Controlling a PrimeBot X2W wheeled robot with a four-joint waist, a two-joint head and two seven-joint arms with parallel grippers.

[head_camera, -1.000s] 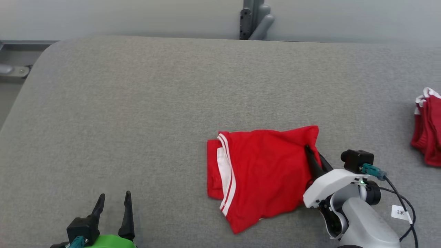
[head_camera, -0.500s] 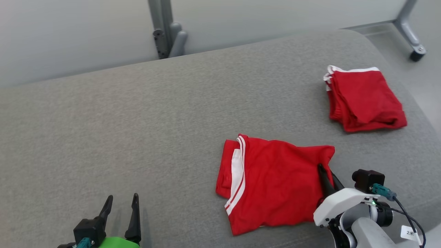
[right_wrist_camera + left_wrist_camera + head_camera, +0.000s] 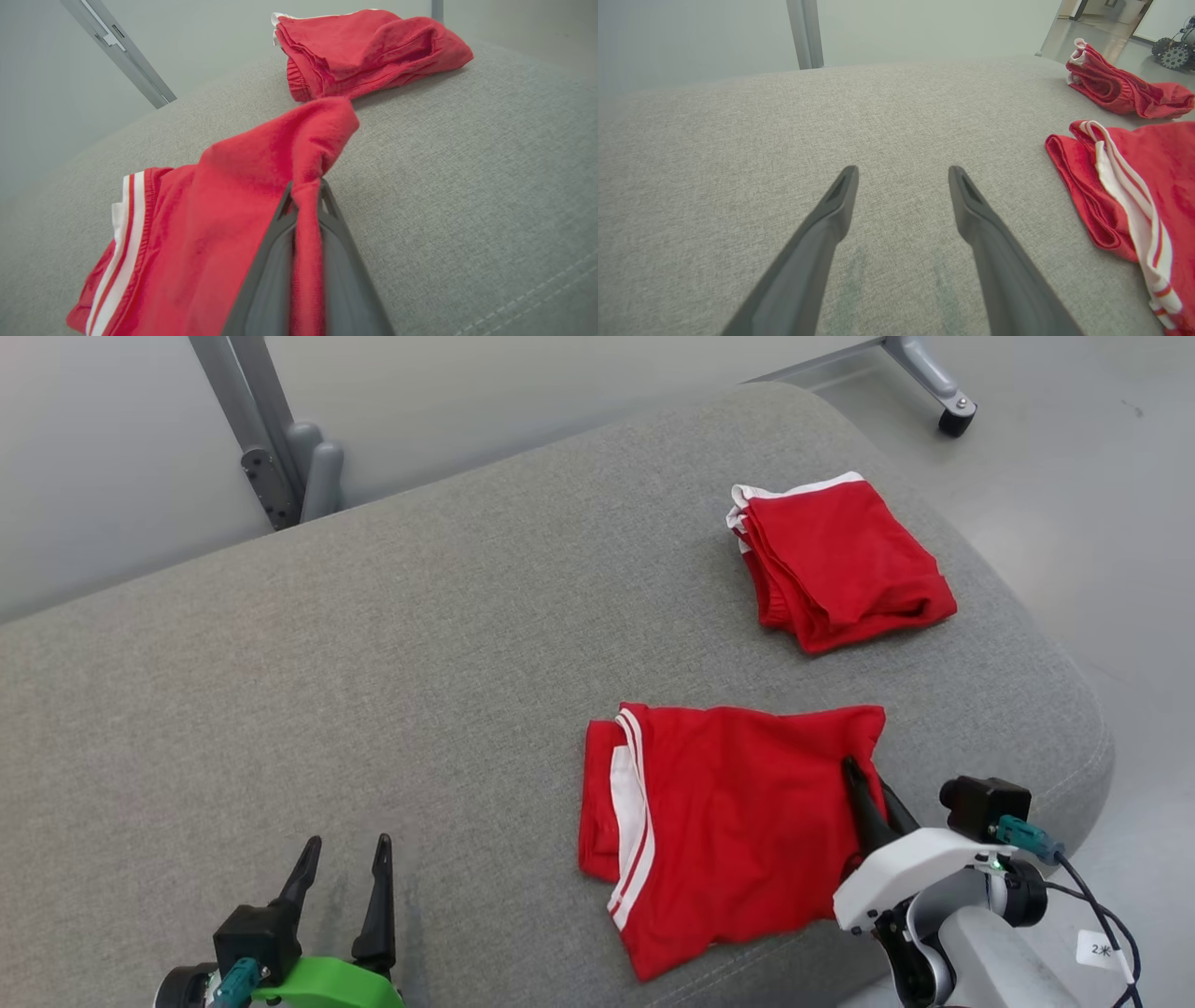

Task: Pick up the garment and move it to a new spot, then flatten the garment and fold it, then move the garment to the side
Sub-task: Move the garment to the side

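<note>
Garment (image 3: 738, 821) edge within right claw (image 3: 866, 777), on grey cushion (image 3: 373, 663).

Colours. The garment (image 3: 747, 840) is red with a white band and two white stripes; the pile (image 3: 845, 560) is red, trimmed white. The bench (image 3: 373, 663) is flecked grey weave. The left pincer (image 3: 347, 845) has black fingers on a green mount; the right pincer (image 3: 864, 775), black on white.

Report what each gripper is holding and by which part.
The right gripper is shut on the near red garment, pinching a bunched fold at its right edge. The left gripper is open and holds nothing.
</note>
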